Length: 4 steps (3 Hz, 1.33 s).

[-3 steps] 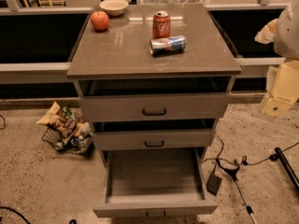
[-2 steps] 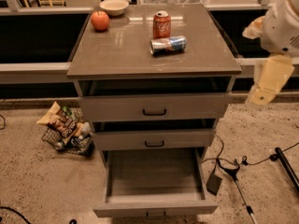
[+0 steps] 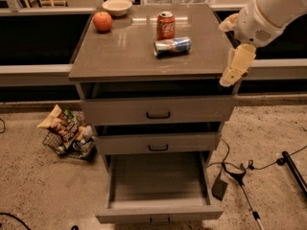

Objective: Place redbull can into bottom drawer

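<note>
The redbull can [image 3: 172, 46] lies on its side on the cabinet top [image 3: 124, 56], right of the middle, just in front of an upright red Coca-Cola can [image 3: 166, 25]. The bottom drawer [image 3: 158, 181] is pulled wide open below; its flat inside is bare and its small dark handle [image 3: 159, 219] shows on the front. My gripper [image 3: 235, 68] hangs from the white arm at the upper right, over the cabinet top's right front corner. It is to the right of the redbull can and apart from it, holding nothing that I can see.
An apple [image 3: 102, 21] and a white bowl [image 3: 117, 6] sit at the back left of the top. The two upper drawers [image 3: 158, 111] are shut. A wire basket of snack bags [image 3: 67, 133] lies on the floor at left. Cables and a black device [image 3: 225, 181] lie at right.
My arm has swung in from the right edge, leftward and nearer the cabinet's right front corner. The cans and drawers have not moved.
</note>
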Motion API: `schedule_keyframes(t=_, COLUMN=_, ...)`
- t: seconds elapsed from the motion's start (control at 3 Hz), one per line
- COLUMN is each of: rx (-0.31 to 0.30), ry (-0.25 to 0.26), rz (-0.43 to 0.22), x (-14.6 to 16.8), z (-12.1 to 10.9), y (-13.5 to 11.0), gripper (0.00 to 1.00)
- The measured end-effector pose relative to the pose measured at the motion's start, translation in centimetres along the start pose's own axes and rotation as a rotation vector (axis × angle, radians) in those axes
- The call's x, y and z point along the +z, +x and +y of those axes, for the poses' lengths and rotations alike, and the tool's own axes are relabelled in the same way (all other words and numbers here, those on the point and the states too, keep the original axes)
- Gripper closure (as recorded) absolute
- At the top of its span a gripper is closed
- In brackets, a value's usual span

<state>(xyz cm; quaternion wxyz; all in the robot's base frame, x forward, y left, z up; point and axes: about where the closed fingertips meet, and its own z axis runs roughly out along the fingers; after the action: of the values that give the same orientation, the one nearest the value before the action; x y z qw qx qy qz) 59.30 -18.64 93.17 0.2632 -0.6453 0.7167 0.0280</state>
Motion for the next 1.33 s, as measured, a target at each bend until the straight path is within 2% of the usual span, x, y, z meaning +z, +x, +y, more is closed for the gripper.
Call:
schedule_keyframes(t=0.33, rx=-0.036, ry=-0.030, rz=-0.068, x=4.0, z=-4.1, y=-1.4, gripper=0.00)
schedule_keyframes(t=0.67, rx=-0.036, ry=-0.031, rz=-0.067, x=4.0, z=-4.0, y=-1.4, gripper=0.00)
schedule_keyframes(t=1.33, rx=-0.031, ry=0.031, rz=-0.145, x=7.2, z=-9.6, y=-2.2, gripper=0.00)
